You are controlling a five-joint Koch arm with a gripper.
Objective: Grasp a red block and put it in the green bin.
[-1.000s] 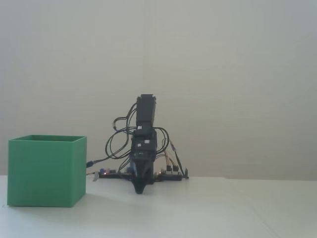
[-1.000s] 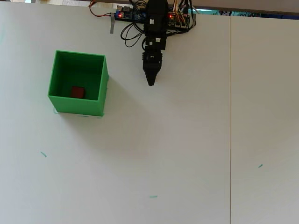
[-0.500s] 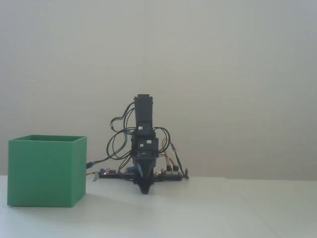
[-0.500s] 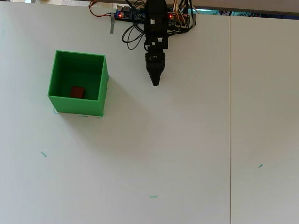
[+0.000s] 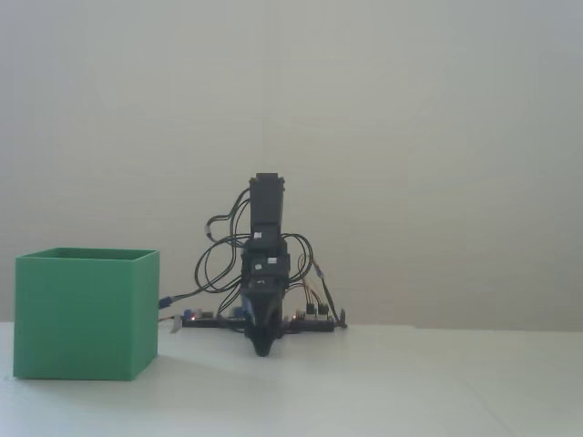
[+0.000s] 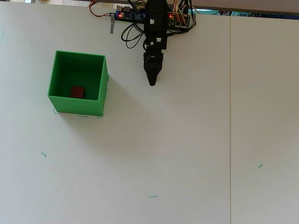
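Your overhead view showed a white table filling the frame. At the upper left sat the green bin, open at the top, and the red block lay on its floor, near the wall closest to the bottom of the frame. A few small green marks dotted the table in the lower part of that view.

To the right of the bin, at the top centre, your black arm reached down the frame from a tangle of wires and circuit boards at the table's top edge. The gripper came to a single dark point, well apart from the bin and holding nothing. The fingers looked drawn together, with no gap visible between them.

Your fixed view, level with the table, showed the bin at the lower left, its solid wall hiding the block. In the middle of the frame the arm stood folded, with the gripper pointing down just above the table, against a plain pale wall.
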